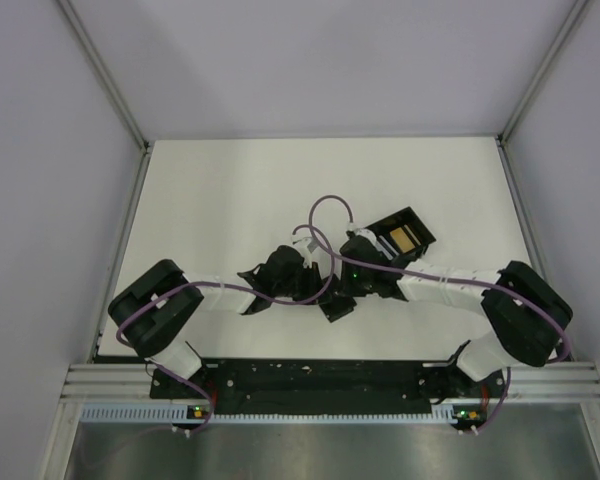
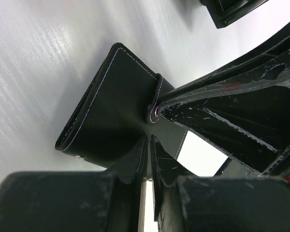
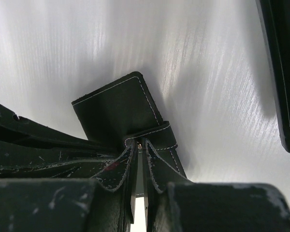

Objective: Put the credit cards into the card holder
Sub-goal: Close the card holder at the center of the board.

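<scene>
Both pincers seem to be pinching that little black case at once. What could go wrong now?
The left pincer and right pincer grip the card holder very close together; they may bump or pull against each other.
The right pincer seems to hold only the narrow strap, which could slip free.
The open box sits nearby and could get knocked.
</scene>
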{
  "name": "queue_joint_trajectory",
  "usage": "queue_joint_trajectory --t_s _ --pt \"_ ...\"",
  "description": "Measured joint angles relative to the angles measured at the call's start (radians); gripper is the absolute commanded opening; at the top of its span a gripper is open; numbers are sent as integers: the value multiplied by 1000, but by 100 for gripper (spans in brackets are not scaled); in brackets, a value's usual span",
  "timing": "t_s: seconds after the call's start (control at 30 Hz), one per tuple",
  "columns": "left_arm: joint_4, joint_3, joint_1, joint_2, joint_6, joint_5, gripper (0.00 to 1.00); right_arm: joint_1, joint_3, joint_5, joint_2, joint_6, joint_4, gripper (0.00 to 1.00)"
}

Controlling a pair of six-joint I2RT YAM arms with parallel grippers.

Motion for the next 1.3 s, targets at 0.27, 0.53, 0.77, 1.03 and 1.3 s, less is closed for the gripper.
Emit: queue_joint_trajectory --t_s 0.27,0.53,0.77,1.03,1.3 --pt "0 0 0 0 0 -3 11 9 72 14 49 -16 -68 8" --pt "3 0 0 0 0 -11 11 36 156 57 114 -41 -128 8" --pt "6 0 0 2 0 -15 11 43 200 76 150 -49 -161 0" --pt "8 0 0 2 -1 -14 11 44 209 110 174 -48 -140 0" --pt "8 0 0 2 -1 -15 11 48 204 119 170 -48 -134 0"
